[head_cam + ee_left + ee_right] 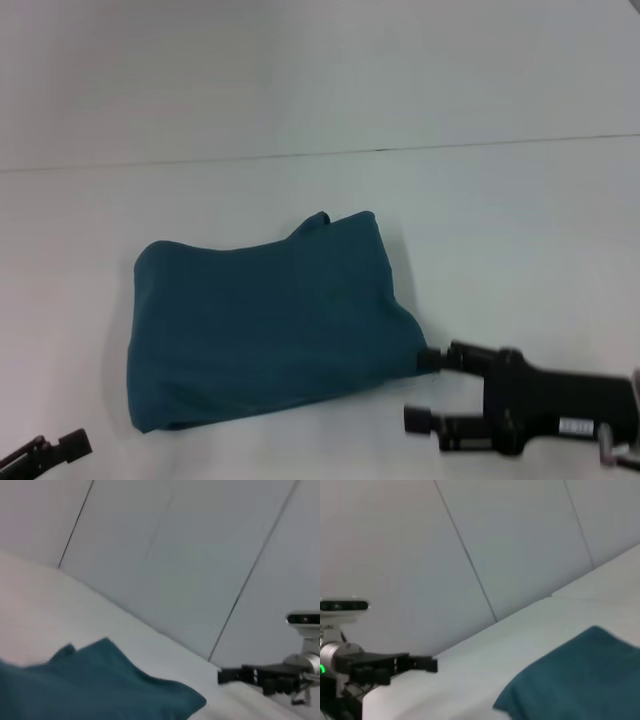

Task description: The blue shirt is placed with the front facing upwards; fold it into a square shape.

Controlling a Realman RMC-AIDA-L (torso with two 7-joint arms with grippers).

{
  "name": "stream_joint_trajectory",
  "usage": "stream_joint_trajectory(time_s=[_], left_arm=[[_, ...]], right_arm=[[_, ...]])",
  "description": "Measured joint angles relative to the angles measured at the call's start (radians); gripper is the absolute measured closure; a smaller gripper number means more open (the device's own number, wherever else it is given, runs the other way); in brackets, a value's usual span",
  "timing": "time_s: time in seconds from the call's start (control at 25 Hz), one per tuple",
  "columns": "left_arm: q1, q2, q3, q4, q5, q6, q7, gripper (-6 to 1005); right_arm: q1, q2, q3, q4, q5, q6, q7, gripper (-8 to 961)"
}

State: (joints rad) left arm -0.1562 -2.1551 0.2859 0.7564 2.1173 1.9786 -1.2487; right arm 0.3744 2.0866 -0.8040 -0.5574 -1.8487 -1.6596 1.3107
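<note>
Across the pale, matte surface [500, 200], smooth and broken only by one thin dark seam running side to side, the blue shirt [265, 320] lies near the middle, closer to the robot than the seam. It is a soft, dark teal cloth already folded into a rough, slightly skewed rectangle, thick with layers, with rounded, puffy edges and a small flap of fabric poking up along its far edge. No lettering or collar shows on the upper face. From the left wrist view the shirt [100, 685] appears as a low, rumpled mound, and from the right wrist view [575, 680] as a sloping wedge of cloth with a blunt corner.

The right end effector [425, 388], black and boxy with two slim parallel fingers, sits just beside the shirt's near right corner; its fingers stand apart and hold nothing, the farther finger's tip about level with the cloth's edge. The left end effector [72, 443] shows only as a small dark tip at the near left edge of the head view, apart from the shirt; its fingers are apart
</note>
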Motion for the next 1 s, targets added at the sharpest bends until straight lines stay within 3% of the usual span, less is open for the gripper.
stream_joint_trajectory(time_s=[0.2,0.4,0.68,1.0], left_arm=[[-0.007,0.002,0.009,-0.024,0.048,0.003,0.032,63],[-0.046,0.004,0.093,-0.032,0.134,0.007,-0.026,63],[-0.122,0.0,0.147,-0.104,0.137,-0.029,0.004,63],[-0.163,0.001,0.202,-0.126,0.132,-0.073,0.034,62]], right_arm=[[-0.021,0.0,-0.009,0.059,-0.044,-0.001,-0.092,37],[0.013,0.004,-0.035,0.077,-0.113,-0.008,-0.098,38],[0.085,0.007,-0.053,0.146,-0.115,0.002,-0.107,38],[0.083,0.006,-0.05,0.158,-0.11,0.009,-0.108,38]])
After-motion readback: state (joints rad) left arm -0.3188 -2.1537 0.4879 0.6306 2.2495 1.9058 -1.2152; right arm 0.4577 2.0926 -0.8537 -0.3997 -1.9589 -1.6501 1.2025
